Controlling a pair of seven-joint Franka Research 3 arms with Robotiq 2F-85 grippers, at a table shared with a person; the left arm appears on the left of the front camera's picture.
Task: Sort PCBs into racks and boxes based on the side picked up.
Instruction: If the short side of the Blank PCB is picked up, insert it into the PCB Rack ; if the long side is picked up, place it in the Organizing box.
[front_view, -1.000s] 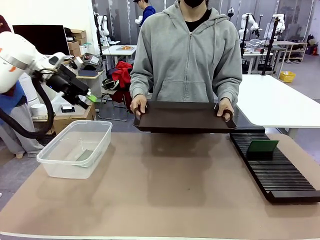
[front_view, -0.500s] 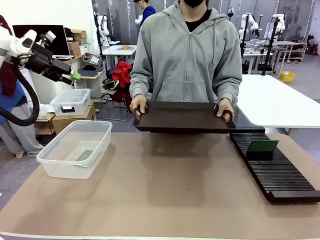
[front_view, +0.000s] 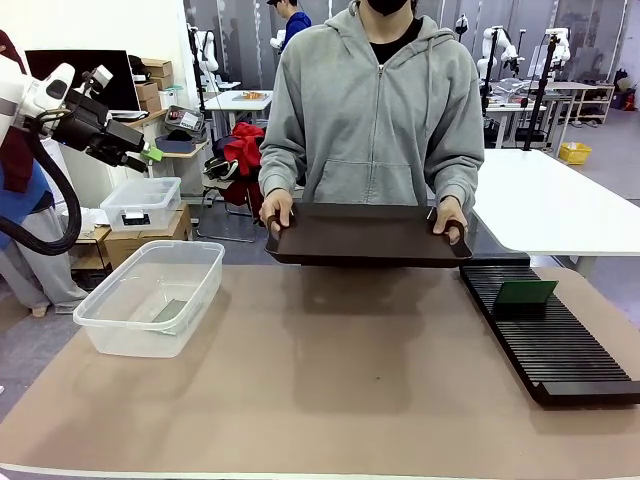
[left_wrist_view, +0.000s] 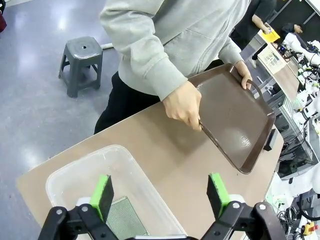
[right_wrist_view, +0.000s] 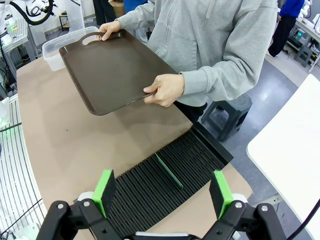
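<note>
One green PCB lies flat in the clear box at the table's left. My left gripper hangs open and empty, high above the box. From the left wrist, that gripper looks down on the box and the PCB inside. Another PCB stands upright in a slot of the black rack on the right. My right gripper is open above the rack and its PCB.
A person at the far side holds a dark brown tray by both handles just above the table's far edge. The tray shows nothing on it. A small lidded bin sits off the table behind the box.
My left arm has risen and pulled back to the left. The person, tray and PCBs have not moved.
</note>
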